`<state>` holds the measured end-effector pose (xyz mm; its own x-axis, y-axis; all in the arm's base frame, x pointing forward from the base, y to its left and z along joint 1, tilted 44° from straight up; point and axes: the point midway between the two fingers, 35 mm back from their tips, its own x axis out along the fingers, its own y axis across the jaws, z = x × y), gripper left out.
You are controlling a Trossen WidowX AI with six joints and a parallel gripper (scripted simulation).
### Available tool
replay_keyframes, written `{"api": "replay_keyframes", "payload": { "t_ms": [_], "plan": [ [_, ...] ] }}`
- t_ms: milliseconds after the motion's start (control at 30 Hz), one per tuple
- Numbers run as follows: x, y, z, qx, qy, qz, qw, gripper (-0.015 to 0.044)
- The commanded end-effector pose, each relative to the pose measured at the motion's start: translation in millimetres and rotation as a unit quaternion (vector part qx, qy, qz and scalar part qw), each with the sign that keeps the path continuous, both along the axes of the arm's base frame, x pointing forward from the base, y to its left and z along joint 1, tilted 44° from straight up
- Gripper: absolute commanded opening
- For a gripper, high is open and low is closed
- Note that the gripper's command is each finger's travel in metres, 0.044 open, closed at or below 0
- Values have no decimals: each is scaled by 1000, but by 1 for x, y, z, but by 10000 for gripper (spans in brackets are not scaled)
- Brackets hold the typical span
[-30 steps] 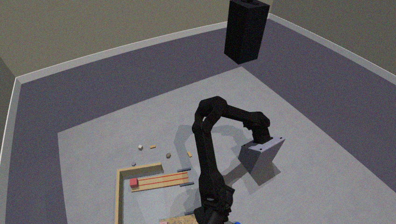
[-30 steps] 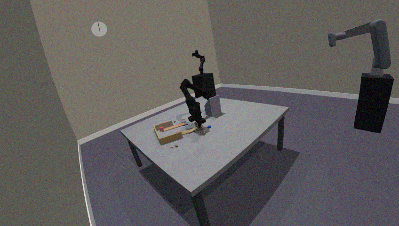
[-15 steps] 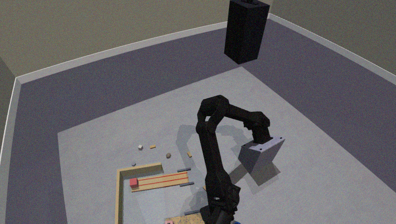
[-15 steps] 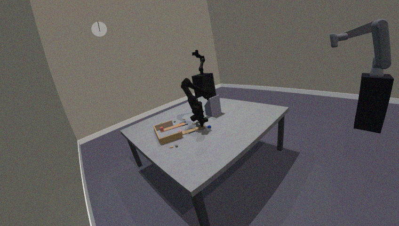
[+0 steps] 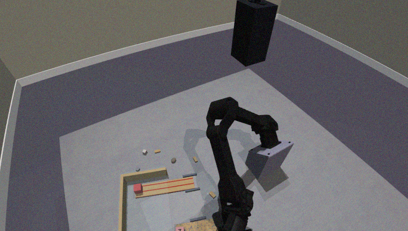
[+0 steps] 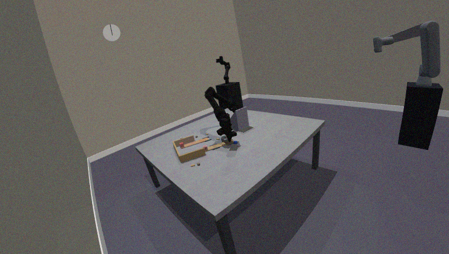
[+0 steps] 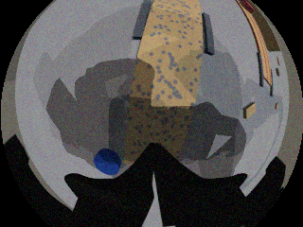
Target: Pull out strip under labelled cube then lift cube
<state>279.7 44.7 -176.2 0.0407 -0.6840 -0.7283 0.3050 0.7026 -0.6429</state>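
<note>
The labelled cube [image 5: 179, 229] [image 6: 205, 147] is pinkish red with a dark mark and sits on the speckled strip [image 5: 197, 225] [image 6: 215, 147] [image 7: 175, 57], toward its end at the wooden wall. The cube is cut by the lower edge of the top view and not seen in the wrist view. My gripper [image 6: 230, 140] [image 7: 153, 147] is shut, its tips down at the strip's other end; nothing shows plainly between the fingers. A plain red cube [image 5: 137, 188] [image 6: 181, 144] sits on the red-striped strip [image 5: 169, 185] [image 6: 195, 143] [image 7: 266, 57], at its far end.
Low wooden walls [image 5: 122, 206] [image 6: 192, 155] stand around the cubes' side. Dark guide rails [image 5: 192, 189] [image 7: 142, 20] flank the strips. A blue round object [image 6: 235, 142] [image 7: 108, 162] lies beside my gripper. Small blocks and pebbles lie around. A grey slanted mount [image 6: 242, 118] carries my arm.
</note>
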Motion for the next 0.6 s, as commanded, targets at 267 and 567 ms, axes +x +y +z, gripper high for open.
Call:
{"api": "replay_keyframes", "payload": {
  "t_ms": [267, 567],
  "plan": [
    [-24, -3, -7, 1, 15, -10, 1000, 0],
    [-24, -3, -7, 1, 15, -10, 1000, 0]
  ]
}}
